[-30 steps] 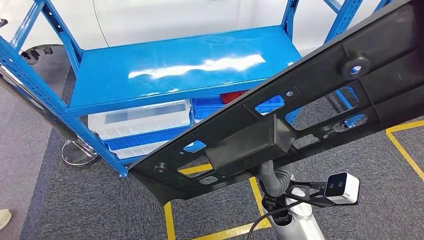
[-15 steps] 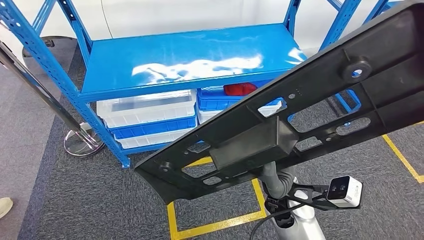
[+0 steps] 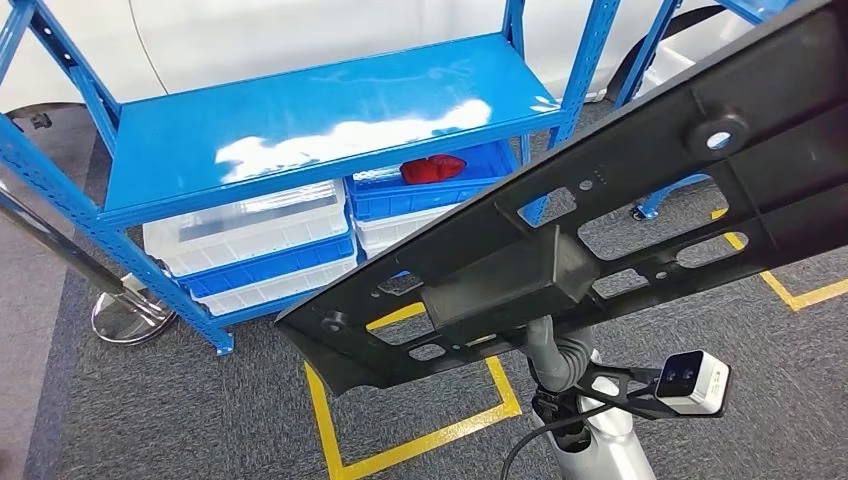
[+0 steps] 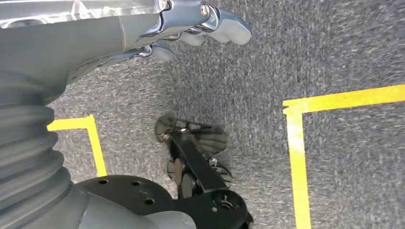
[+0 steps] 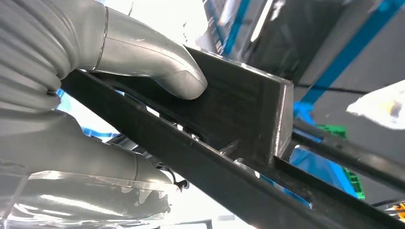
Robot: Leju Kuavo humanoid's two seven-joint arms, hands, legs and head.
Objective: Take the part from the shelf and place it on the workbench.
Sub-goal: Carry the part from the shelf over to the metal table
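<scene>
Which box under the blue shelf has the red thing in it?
The blue bin on the right, stacked on top. The red thing sits inside it. The white bin beside it on the left shows nothing red.

From high on my body I am looking forward and down, over the long black plastic part with cut-out holes point(image 3: 600, 230) crossing near the lens, onto the blue metal shelf rack point(image 3: 300, 130) and the grey carpet with yellow tape lines point(image 3: 200, 420) farther off. The camera at my left wrist is pointing down past my left hand point(image 4: 200, 24) at that same taped carpet, which both views are sharing. The camera at my right wrist is sitting very close behind my right hand point(image 5: 143, 57), facing along the part's underside toward blurred blue uprights.
</scene>
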